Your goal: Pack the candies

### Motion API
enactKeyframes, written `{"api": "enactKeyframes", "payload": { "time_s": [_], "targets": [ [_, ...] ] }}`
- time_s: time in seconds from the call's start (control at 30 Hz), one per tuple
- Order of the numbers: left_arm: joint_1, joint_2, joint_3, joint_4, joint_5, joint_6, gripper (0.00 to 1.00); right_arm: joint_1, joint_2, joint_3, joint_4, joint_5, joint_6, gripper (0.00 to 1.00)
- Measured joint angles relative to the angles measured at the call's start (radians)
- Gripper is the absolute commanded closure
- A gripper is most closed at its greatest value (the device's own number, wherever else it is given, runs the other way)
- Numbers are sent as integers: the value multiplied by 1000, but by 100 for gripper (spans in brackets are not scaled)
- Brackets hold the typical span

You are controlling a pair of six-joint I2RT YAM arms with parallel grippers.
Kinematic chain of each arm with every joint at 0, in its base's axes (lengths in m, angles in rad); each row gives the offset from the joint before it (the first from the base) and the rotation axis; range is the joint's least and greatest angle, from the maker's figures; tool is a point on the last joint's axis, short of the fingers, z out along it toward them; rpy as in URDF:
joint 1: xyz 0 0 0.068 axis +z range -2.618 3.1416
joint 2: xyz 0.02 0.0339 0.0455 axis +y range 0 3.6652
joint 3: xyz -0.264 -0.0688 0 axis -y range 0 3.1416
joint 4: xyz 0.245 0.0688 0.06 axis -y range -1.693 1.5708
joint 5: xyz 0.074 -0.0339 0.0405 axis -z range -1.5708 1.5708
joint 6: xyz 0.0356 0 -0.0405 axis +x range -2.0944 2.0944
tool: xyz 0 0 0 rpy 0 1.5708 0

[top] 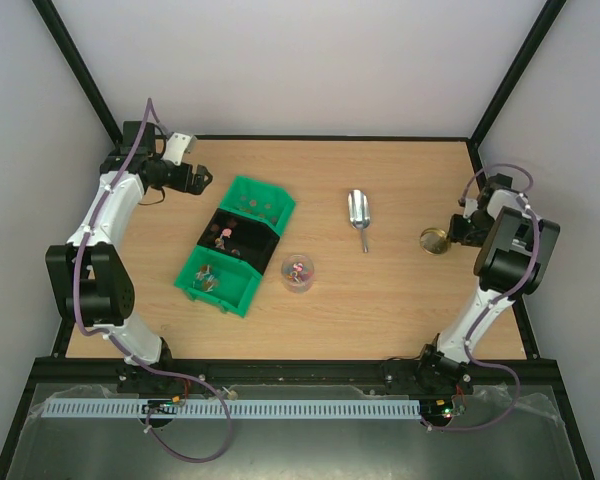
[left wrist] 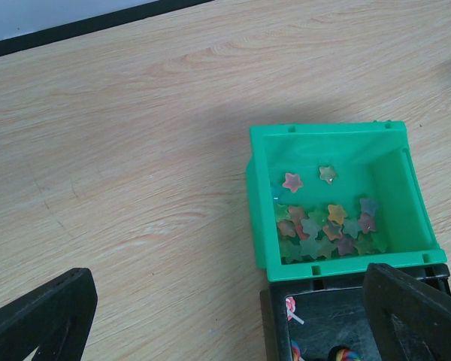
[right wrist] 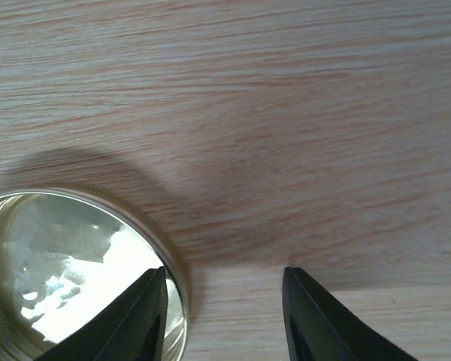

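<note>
left gripper (top: 202,181) sits fingers-apart beside the far green plastic bin (left wrist: 327,129), right gripper (right wrist: 224,274) likewise spread by the round gold metal lid (right wrist: 60,263), and the tiny colourful candies (left wrist: 323,226) are in that bin and the small clear round jar (top: 297,272).

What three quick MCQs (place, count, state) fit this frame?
1. Where is the metal scoop?
A) hanging off the table edge
B) flat on the table, between the black bin and the gold lid
C) held in the air

2. How many bins stand in the row?
A) two
B) three
C) five

3. The left end effector is:
A) shut on the scoop
B) shut on a candy
C) open, holding nothing

Key:
1 B, the scoop lies on bare wood with the bin on one side and the lid on the other.
2 B, far green bin, black bin, near green bin.
3 C, its fingers stand wide apart with nothing held between them.
</note>
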State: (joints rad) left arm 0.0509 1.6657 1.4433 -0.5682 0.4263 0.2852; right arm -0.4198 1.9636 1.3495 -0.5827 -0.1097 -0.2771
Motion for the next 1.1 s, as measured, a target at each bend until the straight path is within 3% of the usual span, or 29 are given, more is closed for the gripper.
{"api": "enactKeyframes", "payload": {
  "time_s": [0.1, 0.2, 0.23, 0.63, 0.9, 1.1],
  "targets": [
    [0, 1, 0, 0, 0, 0, 1, 22, 4, -6, 14, 11, 6, 73],
    [0, 5, 0, 0, -1, 0, 1, 47, 4, -24, 47, 26, 16, 97],
    [0, 6, 0, -1, -1, 0, 1, 54, 3, -29, 56, 34, 22, 98],
    [0, 8, 0, 1, -19, 21, 1, 71, -15, -32, 39, -16, 46, 99],
    [-8, -32, -39, 86, 8, 50, 1, 93, -34, 127, -152, -291, 43, 99],
    [-63, -103, -65, 95, 71, 192, 1, 168, -40, 229, -278, -509, 50, 99]
  ]
}}
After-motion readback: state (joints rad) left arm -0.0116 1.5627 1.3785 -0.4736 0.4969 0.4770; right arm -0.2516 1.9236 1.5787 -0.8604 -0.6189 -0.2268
